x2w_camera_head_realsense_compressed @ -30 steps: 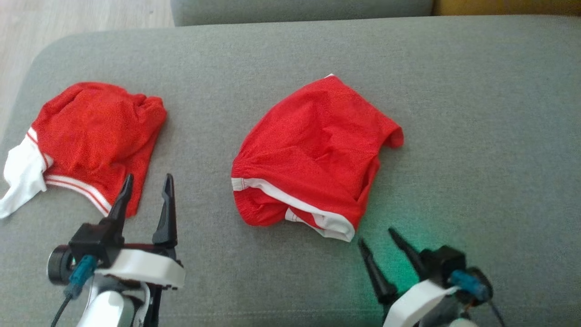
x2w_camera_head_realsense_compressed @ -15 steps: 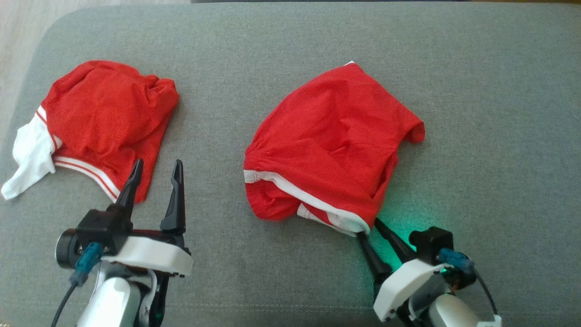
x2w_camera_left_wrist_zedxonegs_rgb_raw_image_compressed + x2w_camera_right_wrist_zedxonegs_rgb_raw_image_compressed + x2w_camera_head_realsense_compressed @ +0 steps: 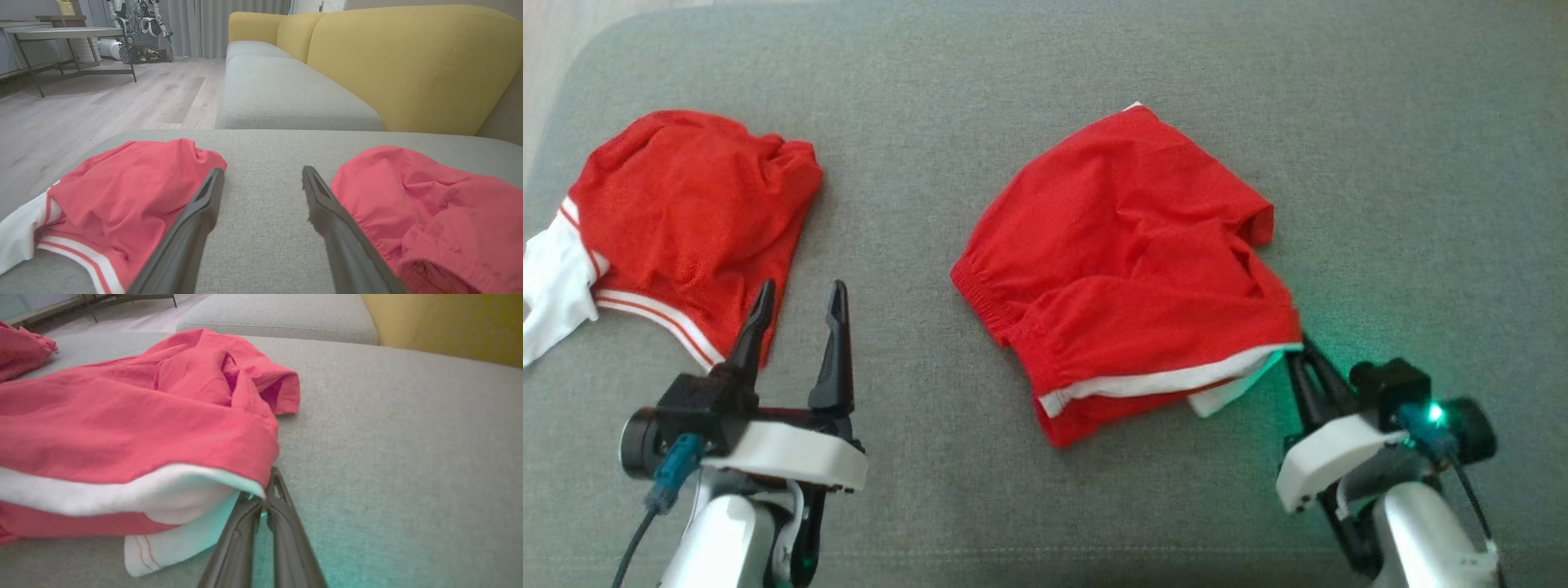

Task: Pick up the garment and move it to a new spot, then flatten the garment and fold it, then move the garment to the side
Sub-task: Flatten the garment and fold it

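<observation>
**Head and wrist views, grasp on the hem.** Your right gripper (image 3: pixel 1300 349) had its jaws pressed together, clamped on a corner of the garment (image 3: pixel 1127 245) at its white hem (image 3: pixel 1160 382). In the right wrist view its two dark fingers (image 3: pixel 241 539) met under that corner, with a loose white flap just beside them at 9 o'clock. A green light (image 3: pixel 1433 412) glowed on that wrist and tinted the cloth nearby.

Your left gripper (image 3: pixel 800 287) had its jaws wide apart and held nothing. One fingertip overlapped the edge of the second red garment (image 3: pixel 686 220); whether it touched could not be told.

The garment lay crumpled mid-way across the grey cushion (image 3: pixel 1421 163), spreading from the clamped corner toward 10 o'clock. The second red garment lay at 9 o'clock of it, well apart, with a bare strip of cushion between them.

Bare cushion lay open at 3 o'clock and 12 o'clock of the garment. The cushion's rounded corner sat at 11 o'clock, with wooden floor (image 3: pixel 547 33) beyond it. In the left wrist view a yellow backrest (image 3: pixel 408 61) rose at 1 o'clock.
</observation>
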Controlling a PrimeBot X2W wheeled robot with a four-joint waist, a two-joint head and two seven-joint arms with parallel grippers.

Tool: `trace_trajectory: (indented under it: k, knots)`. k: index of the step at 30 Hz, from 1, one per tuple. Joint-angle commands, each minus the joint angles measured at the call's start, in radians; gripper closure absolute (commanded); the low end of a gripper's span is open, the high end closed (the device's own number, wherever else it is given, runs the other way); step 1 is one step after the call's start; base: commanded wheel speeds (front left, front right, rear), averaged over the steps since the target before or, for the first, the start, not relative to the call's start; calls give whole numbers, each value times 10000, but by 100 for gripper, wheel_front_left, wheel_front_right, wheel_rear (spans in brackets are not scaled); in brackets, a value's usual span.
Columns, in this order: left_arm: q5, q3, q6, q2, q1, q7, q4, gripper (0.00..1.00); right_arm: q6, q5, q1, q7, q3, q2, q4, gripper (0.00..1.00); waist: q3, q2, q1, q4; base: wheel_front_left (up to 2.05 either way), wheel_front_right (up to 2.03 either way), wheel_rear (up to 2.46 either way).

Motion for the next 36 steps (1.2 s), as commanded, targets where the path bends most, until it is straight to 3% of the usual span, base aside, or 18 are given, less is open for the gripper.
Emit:
trace_trajectory:
  k: [1, 6, 10, 18, 24, 25, 26, 36]
  knots:
    - [81, 401, -16, 64, -508, -120, -327, 0, -7, -165, -429, 21, 192, -31, -396, 100, 13, 0, 0, -14, 0, 0, 0]
    - [188, 447, -158, -94, -583, -120, -304, 0, -7, -1765, -933, 448, -3, -459, -1301, 100, 78, 0, 0, -3, 0, 0, 0]
    - [268, 498, -274, -206, -630, -120, -265, 0, -7, -2412, -1520, 594, 496, -725, -1475, 100, 130, 0, 0, 48, 0, 0, 0]
    - [400, 561, -556, -426, -782, -120, -174, 0, -7, -2085, -2029, 791, 2155, -602, -43, 100, 361, 0, 0, 294, 0, 0, 0]
    - [500, 622, -736, -557, -825, -120, -70, 0, -7, -1684, -1766, 556, 2051, -319, 911, 100, 461, 0, 0, 277, 0, 0, 0]
    - [517, 644, -756, -565, -820, -120, -61, 0, -7, -1630, -1725, 473, 1960, -266, 980, 89, 461, 0, 0, 233, 0, 0, 0]
    - [538, 661, -778, -568, -812, -120, -48, 0, -7, -1587, -1683, 383, 1869, -219, 1013, 0, 449, 0, 0, 191, 0, 0, 0]
    - [677, 812, -854, -547, -559, -120, 95, 0, -7, -494, -588, -217, 1347, -34, -184, 0, 13, 0, 0, -175, 0, 0, 0]
